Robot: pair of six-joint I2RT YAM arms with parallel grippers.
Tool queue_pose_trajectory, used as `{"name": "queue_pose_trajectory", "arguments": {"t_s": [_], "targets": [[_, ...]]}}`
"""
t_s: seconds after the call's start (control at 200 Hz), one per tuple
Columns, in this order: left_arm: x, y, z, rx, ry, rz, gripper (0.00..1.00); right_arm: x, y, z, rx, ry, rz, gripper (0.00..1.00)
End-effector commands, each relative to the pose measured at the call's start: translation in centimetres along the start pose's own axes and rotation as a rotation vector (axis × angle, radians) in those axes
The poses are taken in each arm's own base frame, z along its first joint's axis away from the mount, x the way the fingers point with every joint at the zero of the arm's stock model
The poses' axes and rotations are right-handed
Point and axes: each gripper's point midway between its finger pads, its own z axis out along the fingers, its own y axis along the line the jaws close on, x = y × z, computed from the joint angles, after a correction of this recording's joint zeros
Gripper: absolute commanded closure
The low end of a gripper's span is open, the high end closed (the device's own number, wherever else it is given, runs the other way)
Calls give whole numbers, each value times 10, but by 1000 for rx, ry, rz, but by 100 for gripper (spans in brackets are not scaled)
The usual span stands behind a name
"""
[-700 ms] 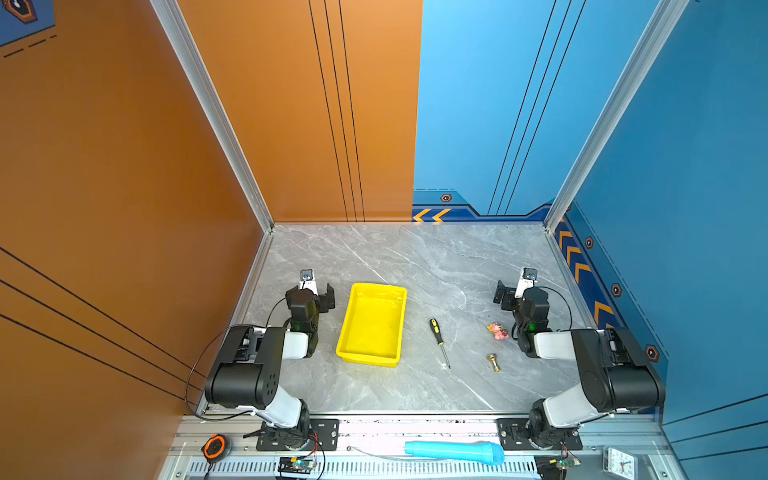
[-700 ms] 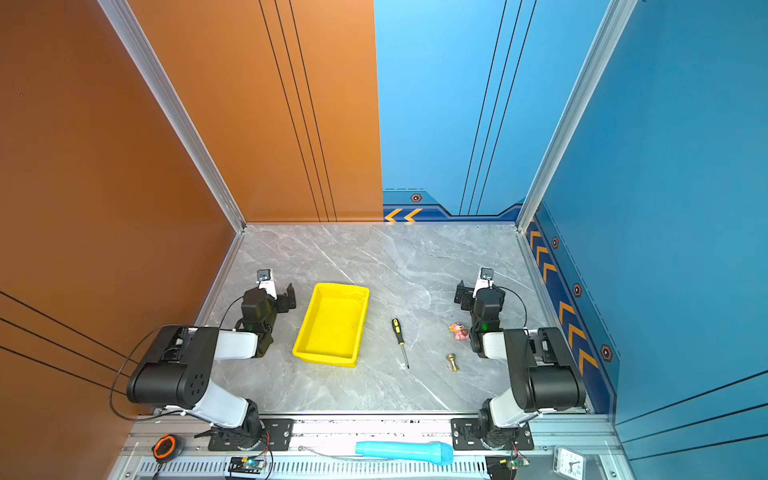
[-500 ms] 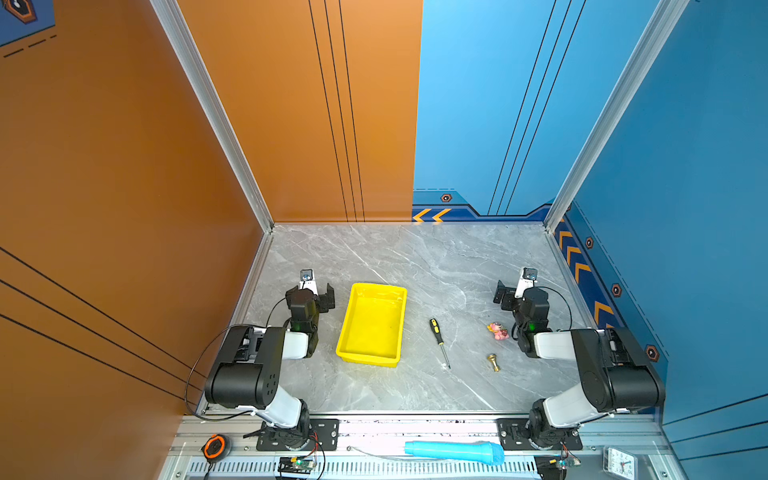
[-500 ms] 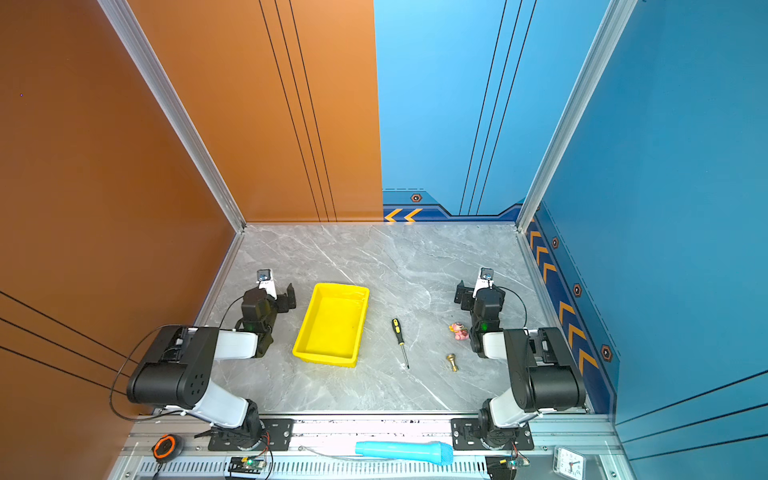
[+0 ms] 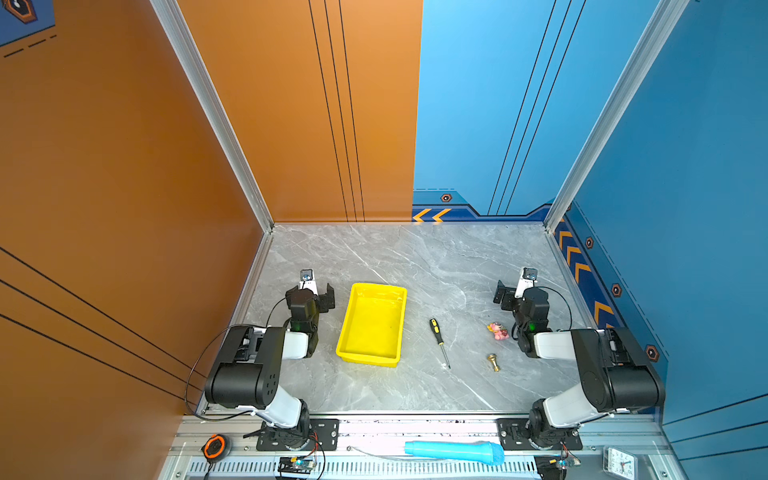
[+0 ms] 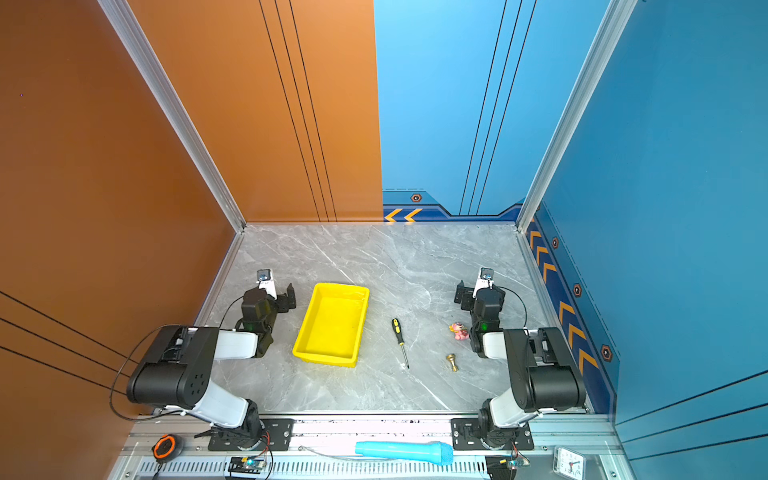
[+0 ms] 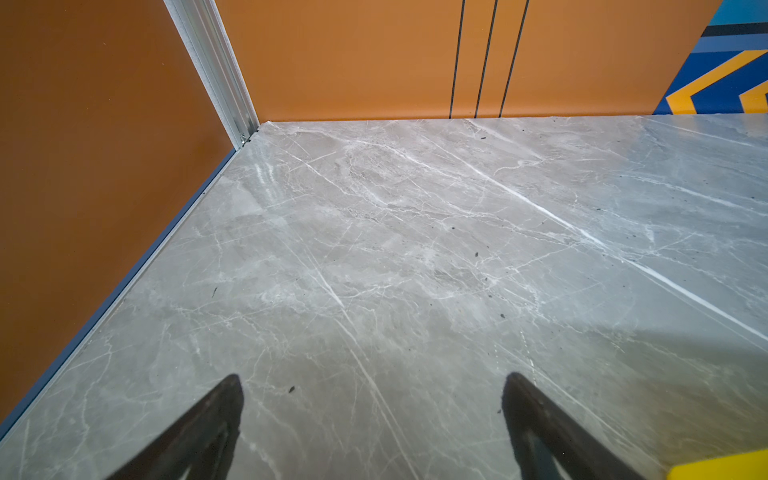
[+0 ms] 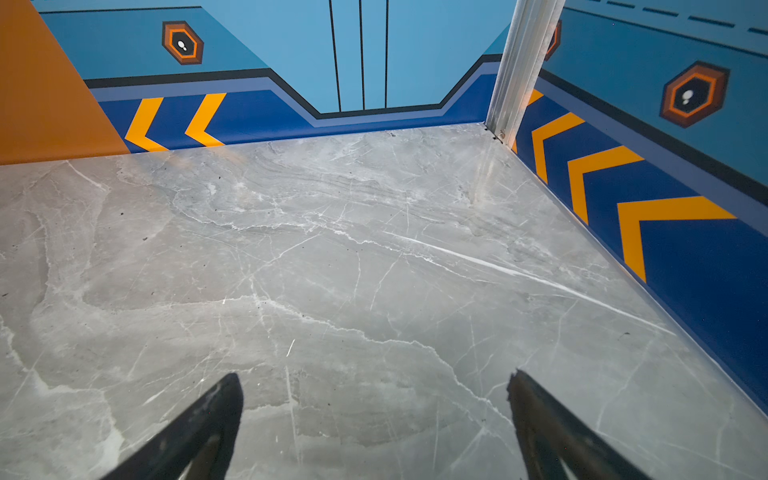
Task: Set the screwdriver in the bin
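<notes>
Left wrist view gives me the left gripper (image 7: 374,379) with its jaws spread wide over the grey marble table (image 7: 415,249), plus a yellow corner of the bin (image 7: 723,469) at the frame edge (the only task item either wrist camera catches). The right wrist view shows the right gripper (image 8: 375,376) just as wide apart, gripping nothing, over the same table and facing a blue wall (image 8: 415,50). For the screwdriver (image 5: 439,341) I depend on both top views: it lies flat on the table just right of the bin, apart from it, handle at the far end and tip at the near end. Further right, near the right arm (image 5: 552,345), sit a pink toy (image 5: 498,331) and a small brass piece (image 5: 493,361). From above, the left gripper hangs beside the bin's left wall, not touching it.
</notes>
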Motion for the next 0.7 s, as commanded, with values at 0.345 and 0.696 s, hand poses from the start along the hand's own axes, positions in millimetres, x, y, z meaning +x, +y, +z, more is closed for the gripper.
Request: {"name": "queue_pose_trajectory", "arguments": {"t_s": [0.345, 0.696], "targets": [[4, -5, 0, 27, 8, 14, 2, 6, -2, 0, 10, 9, -14, 0], [-17, 12, -15, -64, 3, -17, 2, -17, -14, -7, 110, 40, -6, 0]]}}
